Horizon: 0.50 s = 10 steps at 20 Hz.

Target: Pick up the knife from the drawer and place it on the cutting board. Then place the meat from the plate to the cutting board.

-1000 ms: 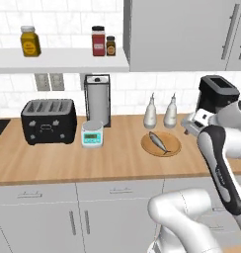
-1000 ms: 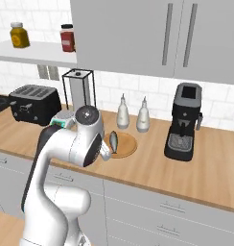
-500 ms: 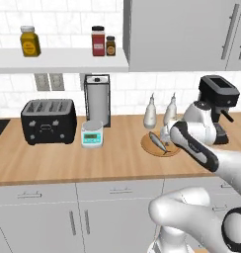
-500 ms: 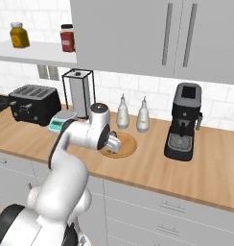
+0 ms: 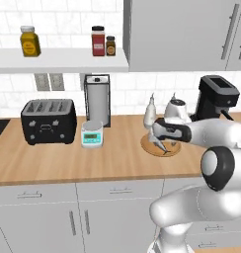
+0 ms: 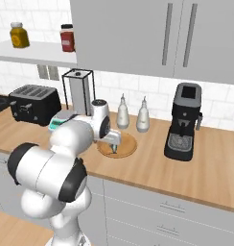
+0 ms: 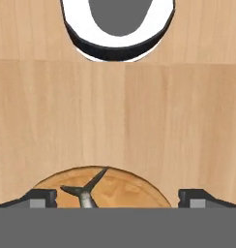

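The meat [image 7: 85, 194] is a small grey fish, smooth and dull, with a thin forked tail. It lies on the plate [image 7: 134, 186], a flat round disc of light-tan wood with a darker rim and a faint grain. In the hand view the tail points to the top of that view and leans a little to the right. The body runs down out of sight at the bottom edge, so its long axis runs roughly from top to bottom of that view.

The gripper [image 7: 118, 199] hangs just over the plate with its two dark fingertips spread wide, one at each side of the disc, and it grasps nothing. From the base views the gripper [image 6: 113, 142] points down at the plate [image 6: 129, 145], which sits on the counter [image 5: 68, 158], a long slab of pale wood in broad planks.

At the top of the hand view, beyond the plate, there is a round white-rimmed thing with a dark band and a grey centre; I cannot tell what it is.

Just behind the plate stand two pale, pear-shaped bottles [image 6: 122, 113]. To their right is a boxy black coffee machine [image 6: 183, 122]. Well to the left are a small teal scale [image 5: 92, 134], a tall wire-framed towel holder [image 5: 97, 101] and a black toaster [image 5: 48, 121]. Above is a white shelf [image 5: 58, 59] with jars [image 5: 98, 40]
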Motion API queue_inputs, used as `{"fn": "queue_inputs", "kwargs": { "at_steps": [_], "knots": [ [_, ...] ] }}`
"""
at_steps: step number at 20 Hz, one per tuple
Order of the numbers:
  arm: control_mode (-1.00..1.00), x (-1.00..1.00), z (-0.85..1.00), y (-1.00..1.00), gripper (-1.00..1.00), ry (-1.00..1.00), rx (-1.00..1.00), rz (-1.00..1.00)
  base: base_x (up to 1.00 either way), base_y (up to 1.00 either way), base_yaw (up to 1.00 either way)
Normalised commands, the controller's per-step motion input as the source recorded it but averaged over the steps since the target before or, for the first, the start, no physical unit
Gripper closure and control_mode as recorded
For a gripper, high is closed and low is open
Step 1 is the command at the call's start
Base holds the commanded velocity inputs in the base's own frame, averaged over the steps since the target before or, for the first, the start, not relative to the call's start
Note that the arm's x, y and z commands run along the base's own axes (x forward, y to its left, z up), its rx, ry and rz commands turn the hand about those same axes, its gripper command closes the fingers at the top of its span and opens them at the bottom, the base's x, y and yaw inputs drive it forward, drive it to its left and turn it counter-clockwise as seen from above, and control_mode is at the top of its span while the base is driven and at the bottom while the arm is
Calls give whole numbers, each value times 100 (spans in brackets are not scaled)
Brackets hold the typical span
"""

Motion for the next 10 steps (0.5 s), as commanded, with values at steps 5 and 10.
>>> {"fn": "queue_inputs", "kwargs": {
  "at_steps": [5,10],
  "knots": [
    [-100,88,-54,0,-100,9,-2,0,0,0,0],
    [-100,74,-59,-22,-100,2,-2,4,0,0,0]
  ]
}}
